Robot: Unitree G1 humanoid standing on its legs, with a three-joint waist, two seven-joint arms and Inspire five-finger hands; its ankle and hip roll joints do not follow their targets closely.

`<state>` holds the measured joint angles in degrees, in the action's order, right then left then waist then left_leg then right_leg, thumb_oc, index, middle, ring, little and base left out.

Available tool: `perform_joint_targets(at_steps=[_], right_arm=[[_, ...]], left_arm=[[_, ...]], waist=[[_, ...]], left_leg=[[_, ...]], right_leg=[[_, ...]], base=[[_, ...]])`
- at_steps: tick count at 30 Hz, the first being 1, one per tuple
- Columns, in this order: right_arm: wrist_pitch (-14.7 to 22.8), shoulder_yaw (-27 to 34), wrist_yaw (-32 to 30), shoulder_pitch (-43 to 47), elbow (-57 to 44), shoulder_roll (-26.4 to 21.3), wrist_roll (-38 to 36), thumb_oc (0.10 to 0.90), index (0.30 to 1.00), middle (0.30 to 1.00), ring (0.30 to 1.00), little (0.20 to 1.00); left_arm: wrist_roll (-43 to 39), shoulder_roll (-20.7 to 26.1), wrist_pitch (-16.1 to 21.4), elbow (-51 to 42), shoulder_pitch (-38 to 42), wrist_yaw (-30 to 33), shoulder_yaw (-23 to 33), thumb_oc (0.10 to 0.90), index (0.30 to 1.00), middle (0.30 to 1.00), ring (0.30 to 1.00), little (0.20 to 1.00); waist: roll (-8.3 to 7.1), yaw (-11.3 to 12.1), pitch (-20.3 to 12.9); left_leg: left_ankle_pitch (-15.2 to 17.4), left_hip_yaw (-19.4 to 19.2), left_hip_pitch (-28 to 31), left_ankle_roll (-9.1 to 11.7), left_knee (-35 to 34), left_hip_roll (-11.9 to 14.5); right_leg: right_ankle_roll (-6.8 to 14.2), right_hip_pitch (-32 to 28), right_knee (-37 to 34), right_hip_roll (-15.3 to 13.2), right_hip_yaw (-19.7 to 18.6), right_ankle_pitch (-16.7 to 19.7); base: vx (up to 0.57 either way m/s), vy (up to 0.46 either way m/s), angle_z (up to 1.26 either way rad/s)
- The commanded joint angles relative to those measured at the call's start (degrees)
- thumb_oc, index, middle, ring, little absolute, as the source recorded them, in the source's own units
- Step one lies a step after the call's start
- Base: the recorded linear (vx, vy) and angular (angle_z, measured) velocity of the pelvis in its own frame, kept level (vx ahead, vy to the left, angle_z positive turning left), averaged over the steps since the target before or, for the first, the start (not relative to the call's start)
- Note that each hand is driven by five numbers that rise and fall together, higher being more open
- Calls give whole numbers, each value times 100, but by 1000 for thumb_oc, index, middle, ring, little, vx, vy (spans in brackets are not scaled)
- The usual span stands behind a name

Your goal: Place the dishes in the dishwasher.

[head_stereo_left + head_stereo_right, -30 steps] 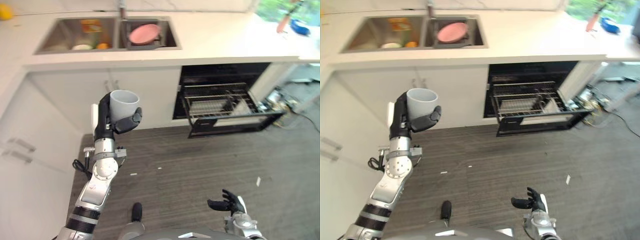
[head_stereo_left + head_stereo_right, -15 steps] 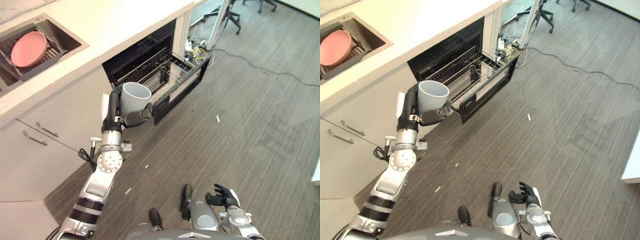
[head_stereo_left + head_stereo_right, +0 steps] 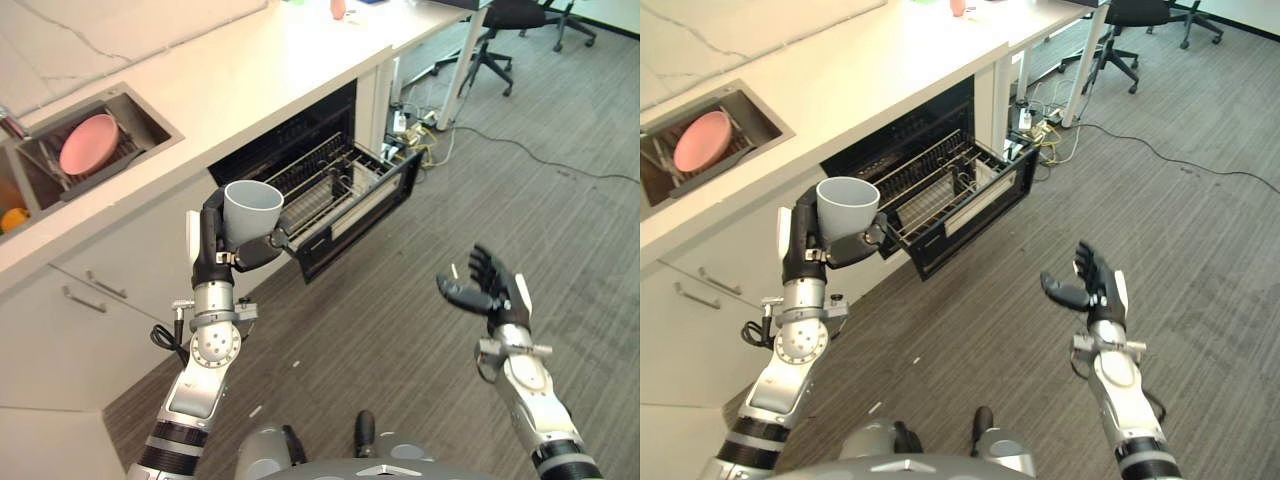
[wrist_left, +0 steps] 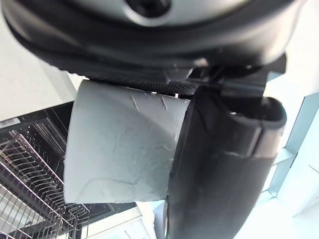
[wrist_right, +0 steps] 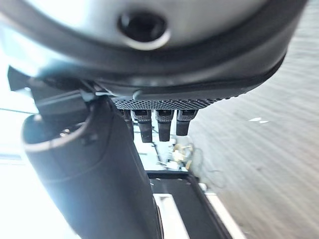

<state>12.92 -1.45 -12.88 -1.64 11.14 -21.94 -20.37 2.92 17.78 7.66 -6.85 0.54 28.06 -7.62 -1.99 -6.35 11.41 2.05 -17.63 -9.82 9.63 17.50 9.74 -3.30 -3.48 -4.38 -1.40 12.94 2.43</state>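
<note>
My left hand (image 3: 210,245) is curled round a grey cup (image 3: 250,209), held upright in front of the white cabinets; the cup (image 4: 122,147) fills its wrist view. Just right of the cup stands the open dishwasher (image 3: 300,140), its wire rack (image 3: 335,190) pulled out over the floor. A pink plate (image 3: 86,144) leans in a dish rack in the sink (image 3: 120,105) on the counter. My right hand (image 3: 490,290) is raised over the bare floor at the right, fingers relaxed and holding nothing; its fingers (image 5: 159,122) point toward the dishwasher.
A white counter (image 3: 230,60) runs across the top, with white cabinets (image 3: 90,320) below it at the left. An office chair (image 3: 510,25) and cables lie at the far right. Grey wood floor (image 3: 500,170) spreads open to the right.
The camera has swung, shifting the whole scene. My right hand has risen from low at the bottom edge to mid-height. The left hand still holds the cup upright.
</note>
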Motion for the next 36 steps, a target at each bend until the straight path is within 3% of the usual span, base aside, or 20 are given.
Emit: perform_joint_targets(at_steps=[1,2,4,6,11,16,21,25,28,35,36], right_arm=[[593,112,-69,-3,-423,-215,-7,800,900,900,900,900],[627,98,38,-3,-721,-165,-121,800,900,900,900,900],[791,157,204,-79,-1234,-35,-326,800,900,900,900,900],[856,149,262,-128,-1533,105,-486,800,900,900,900,900],[801,-268,437,143,-2292,120,-513,800,900,900,900,900],[735,-790,320,854,-2556,115,-490,800,900,900,900,900],[760,-1284,217,1446,-2918,380,-852,800,900,900,900,900],[699,-1410,269,1710,-3050,289,-771,800,900,900,900,900],[526,-1466,262,1815,-3153,69,-400,800,900,900,900,900],[524,-1465,261,1814,-3156,68,-399,800,900,900,900,900],[381,-1664,167,1963,-2912,132,-419,800,900,900,900,900]], left_arm=[[177,170,663,-559,400,382,262,400,300,300,300,300],[200,181,675,-571,337,419,321,400,300,300,300,300],[286,200,695,-593,352,377,313,400,300,300,300,300],[339,223,720,-648,333,366,248,400,300,300,300,300],[453,405,700,-600,505,328,70,400,300,300,300,300],[441,481,623,-142,1591,353,-453,400,300,300,300,300],[712,451,482,134,2553,487,-862,400,300,300,300,300],[1206,662,290,395,2939,388,-1081,400,300,300,300,300],[1535,746,266,374,3122,254,-1211,400,300,300,300,300],[1535,745,266,374,3123,254,-1212,400,300,300,300,300],[2002,674,221,345,3132,-27,-1669,400,300,300,300,300]], waist=[[173,108,-200],[195,113,-240],[266,38,-389],[254,1,-519],[175,-11,-627],[114,-43,-656],[168,-120,-695],[207,-155,-700],[249,-206,-698],[250,-204,-694],[302,-272,-690]], left_leg=[[-466,-70,850,-48,-1214,136],[-347,-11,1125,-108,-1376,33],[-479,26,1484,-165,-2034,-38],[-459,-14,1656,-197,-2250,-90],[-369,-87,1719,-235,-2250,-106],[-265,-167,1824,-295,-2250,-171],[-207,-226,1899,-329,-2250,-216],[-179,-260,1953,-336,-2250,-230],[-166,-295,1990,-337,-2250,-240],[-166,-296,1994,-337,-2250,-239],[-125,-331,2059,-347,-2250,-228]], right_leg=[[1094,-188,-62,-593,95,-282],[1138,-215,-49,-599,56,-301],[1128,-200,-21,-547,89,-264],[1138,-215,-5,-543,120,-222],[1192,-201,-6,-549,118,-197],[1258,-256,10,-633,85,-180],[1299,-256,20,-682,20,-163],[1313,-283,14,-697,-8,-172],[1325,-301,4,-700,-37,-182],[1324,-303,3,-700,-38,-182],[1336,-314,15,-689,-58,-218]], base=[[117,90,-31],[87,78,-48],[134,94,-63],[82,50,-20],[33,63,23],[17,61,6],[18,37,-3],[18,12,-5],[11,7,-11],[2,0,-3],[0,0,0]])
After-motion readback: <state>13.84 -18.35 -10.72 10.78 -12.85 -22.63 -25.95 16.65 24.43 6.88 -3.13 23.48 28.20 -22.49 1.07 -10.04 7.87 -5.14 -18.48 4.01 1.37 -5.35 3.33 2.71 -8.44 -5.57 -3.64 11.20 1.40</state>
